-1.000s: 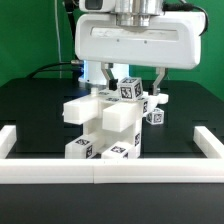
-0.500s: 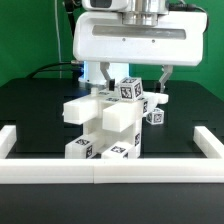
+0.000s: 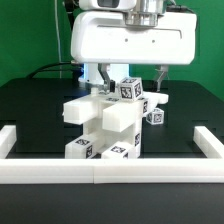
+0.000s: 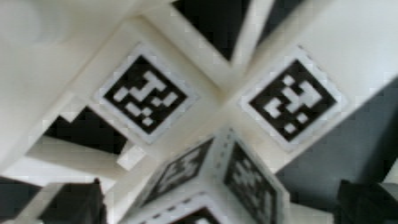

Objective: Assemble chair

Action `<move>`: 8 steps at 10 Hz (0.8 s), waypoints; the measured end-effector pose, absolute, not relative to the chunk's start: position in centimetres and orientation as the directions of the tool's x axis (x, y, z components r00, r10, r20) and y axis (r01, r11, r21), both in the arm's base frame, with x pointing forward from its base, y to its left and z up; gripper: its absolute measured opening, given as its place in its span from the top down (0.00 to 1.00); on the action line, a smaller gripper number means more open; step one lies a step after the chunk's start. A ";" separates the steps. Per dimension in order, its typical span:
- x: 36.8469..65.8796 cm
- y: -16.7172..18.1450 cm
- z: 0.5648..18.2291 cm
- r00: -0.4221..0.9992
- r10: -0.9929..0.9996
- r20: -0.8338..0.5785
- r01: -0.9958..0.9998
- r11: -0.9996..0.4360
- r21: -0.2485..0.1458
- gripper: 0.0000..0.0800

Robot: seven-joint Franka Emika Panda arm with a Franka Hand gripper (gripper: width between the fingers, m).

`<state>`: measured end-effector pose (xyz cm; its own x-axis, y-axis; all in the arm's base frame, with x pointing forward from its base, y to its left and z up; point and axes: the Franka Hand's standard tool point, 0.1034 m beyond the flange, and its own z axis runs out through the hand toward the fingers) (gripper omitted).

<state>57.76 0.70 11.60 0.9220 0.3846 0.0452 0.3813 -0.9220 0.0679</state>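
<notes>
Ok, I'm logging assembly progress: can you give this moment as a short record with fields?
structure: matte white blocky plastic chair, partly built, lying down
gripper: two-finger gripper open, fingers straddling the chair's tagged top block
nearby: small white tagged cube, exterior view's right of chair; attachment unclear
surface: black table, long white border rail across the foreground

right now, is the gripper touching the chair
Cannot tell: exterior view shows the open gripper straddling the chair, gaps unclear; wrist view shows the tagged block between the fingertips.

The chair (image 3: 108, 122) fills the middle; the table (image 3: 35, 108) at the exterior view's left lies open.
</notes>
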 end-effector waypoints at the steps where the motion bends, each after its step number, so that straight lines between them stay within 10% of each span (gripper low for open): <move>1: 57.8 0.6 11.6 0.899 0.436 0.041 0.432 -0.899 0.071 0.19; 7: 57.7 0.2 11.6 0.819 0.573 0.022 0.570 -0.817 0.084 0.19; 8: 57.7 0.2 11.6 0.819 0.573 0.022 0.570 -0.817 0.084 0.34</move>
<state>57.74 0.21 11.56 0.8190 0.5734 0.0217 0.5700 -0.8174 0.0837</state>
